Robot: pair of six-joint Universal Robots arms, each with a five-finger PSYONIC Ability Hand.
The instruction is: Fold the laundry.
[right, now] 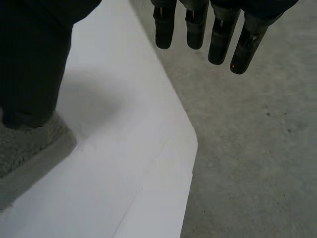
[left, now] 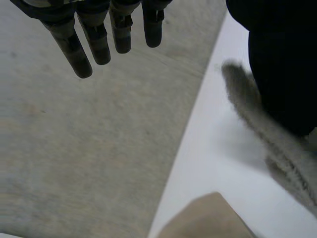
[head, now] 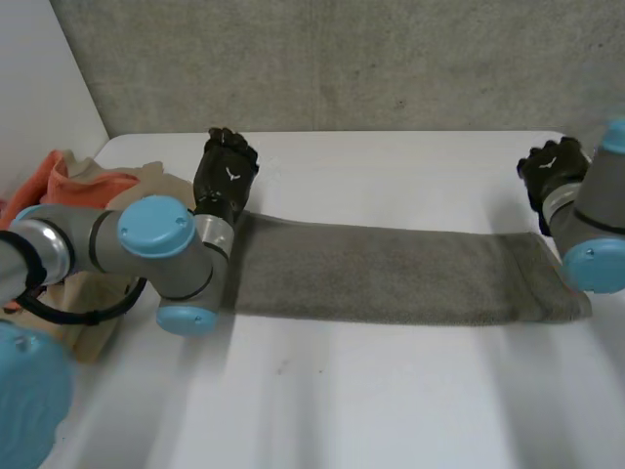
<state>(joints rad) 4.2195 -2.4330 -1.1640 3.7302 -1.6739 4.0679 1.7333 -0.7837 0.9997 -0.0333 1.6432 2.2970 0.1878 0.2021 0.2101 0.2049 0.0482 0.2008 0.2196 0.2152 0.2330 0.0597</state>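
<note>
Soft diffuse light, moderately bright. White tabletop (head: pixel 391 156) brightest area. Grey towel (right: pixel 29 144) throws faint, soft-edged shadow onto it.

The left arm (head: pixel 107 239) bends at its elbow by the near left corner of the grey towel (head: pixel 391 274). Its left hand (head: pixel 227 171) sits at the towel's far left corner, with fingers (left: pixel 96 42) straight and slightly spread and the thumb (left: pixel 282 74) at the towel's edge. The right arm (head: pixel 596 225) brings the right hand (head: pixel 552 171) to the towel's far right corner, fingers (right: pixel 220 42) straight, thumb (right: pixel 34 64) tip down on that corner.
</note>
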